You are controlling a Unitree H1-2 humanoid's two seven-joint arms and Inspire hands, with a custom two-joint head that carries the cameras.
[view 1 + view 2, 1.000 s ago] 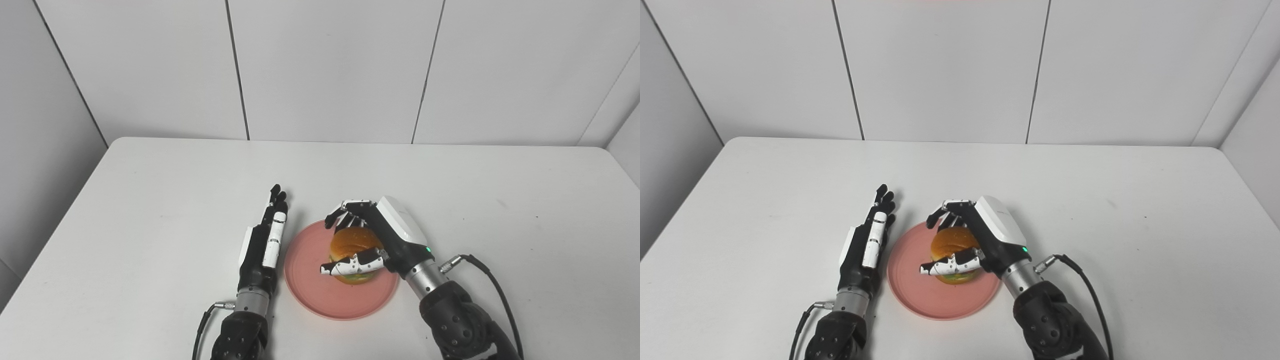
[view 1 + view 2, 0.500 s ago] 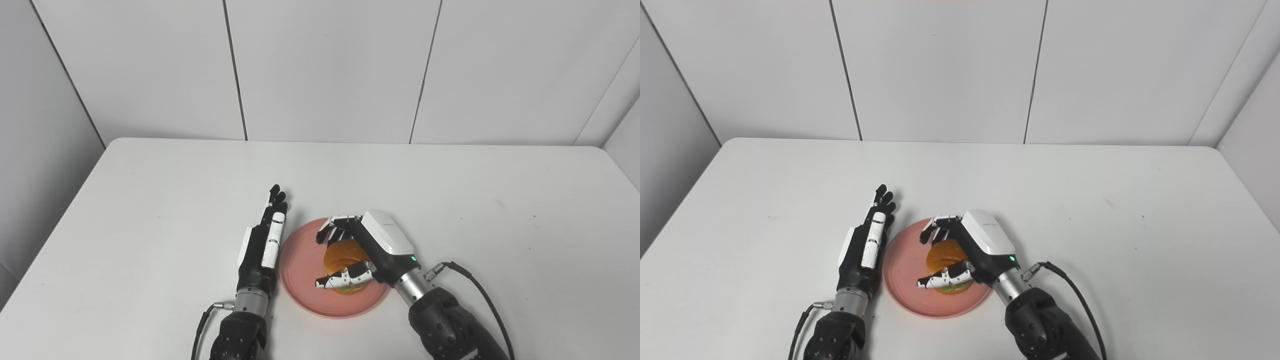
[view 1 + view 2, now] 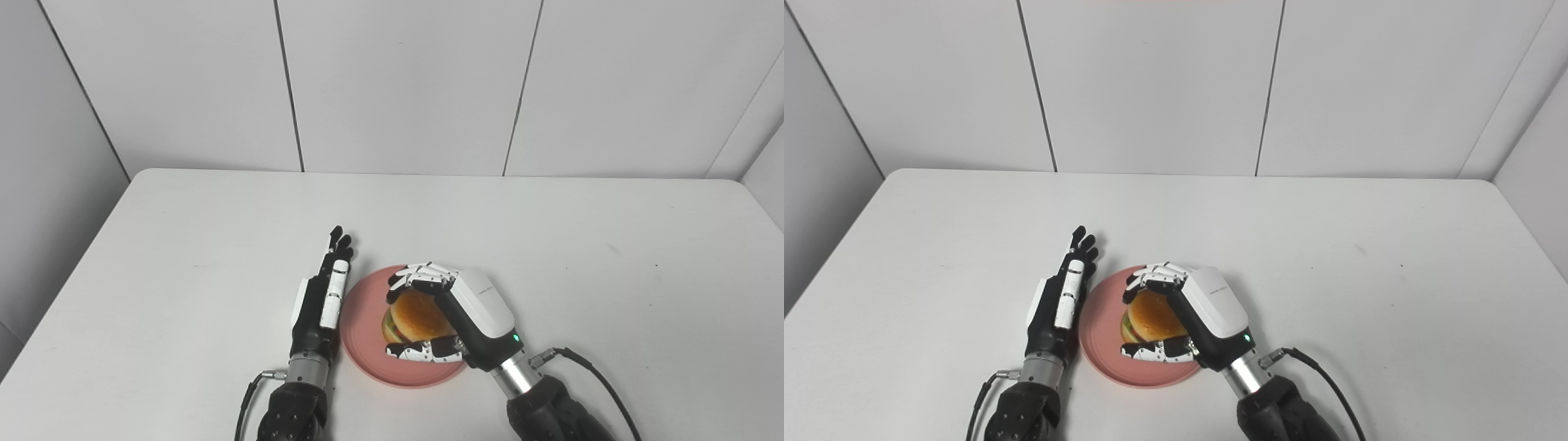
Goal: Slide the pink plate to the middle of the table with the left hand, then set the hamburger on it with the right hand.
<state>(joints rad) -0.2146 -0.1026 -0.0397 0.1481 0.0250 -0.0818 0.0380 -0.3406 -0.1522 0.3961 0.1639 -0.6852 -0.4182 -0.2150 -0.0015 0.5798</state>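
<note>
The pink plate [image 3: 362, 318] lies on the white table [image 3: 184, 245], near its front edge and about mid-width. The hamburger [image 3: 415, 313], with an orange bun and green and dark filling, rests on the plate, tipped toward the left. My right hand [image 3: 474, 312] is shut on the hamburger: its fingers [image 3: 1157, 275] curl over the far side and the thumb lies along the near side, low over the plate. My left hand [image 3: 321, 300] stands open on its edge with straight fingers, right beside the plate's left rim.
White wall panels stand behind the table's far edge [image 3: 429, 174]. A black cable [image 3: 588, 367] runs from my right wrist across the table at the lower right. Nothing else stands on the table.
My right hand has come down and toward me with the hamburger, turning its back upward. The hamburger now sits lower on the plate and leans left. My left hand has stayed put.
</note>
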